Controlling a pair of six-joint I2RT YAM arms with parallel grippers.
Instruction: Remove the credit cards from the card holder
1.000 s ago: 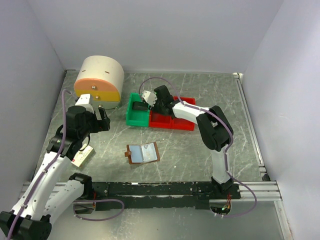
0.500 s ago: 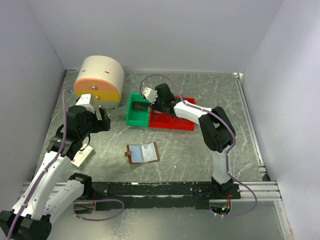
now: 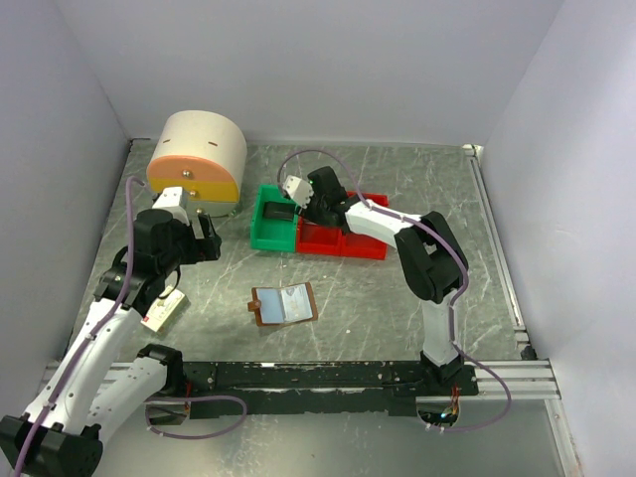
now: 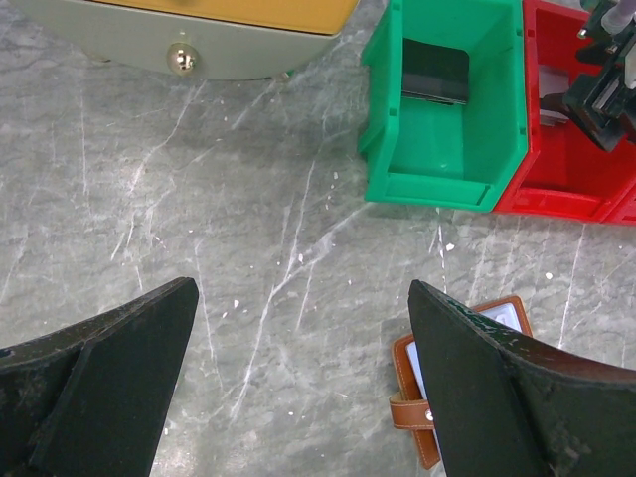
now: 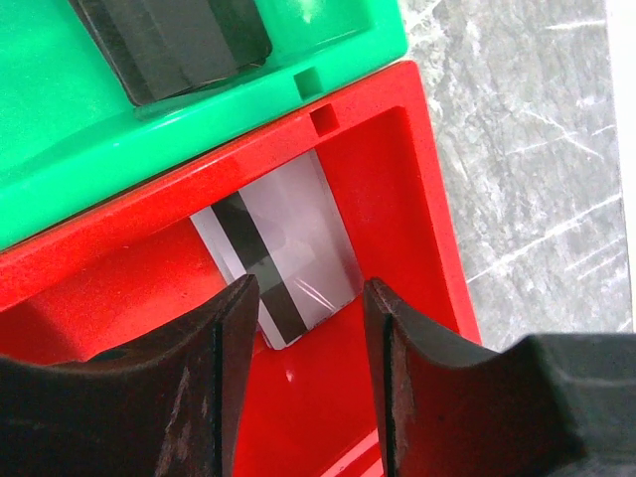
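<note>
At the left of the top view the left gripper (image 3: 186, 238) hangs above the table (image 3: 397, 298) with its jaws spread wide and nothing between them. Its wrist view shows only bare marble in the gap. Behind it, in the upper left, stands a round cream drawer unit (image 3: 197, 157), and a small white box (image 3: 164, 310) lies near the left arm.

Near the lower centre the card holder (image 3: 285, 303) lies open and flat on the table, its pale inner panels facing up and its tab at the left edge. It is well apart from both grippers. The left panel looks plain and the right one has grey markings, but the view is too small to tell whether a card is tucked inside.

Up and to the right sits the green bin (image 3: 260, 231) with a dark flat item (image 4: 435, 72) in it, possibly a card. The red bin (image 3: 358, 248) touches its right side, and a pale card (image 5: 283, 260) with a black stripe lies inside.

The right gripper (image 5: 308, 318) hovers over that red bin, jaws about half apart. The card shows through the gap and seems to lie loose rather than pinched.

By my reading the emptying is mostly or wholly done: at least one card is out and binned. What is left is to check the holder for any card remaining.
</note>
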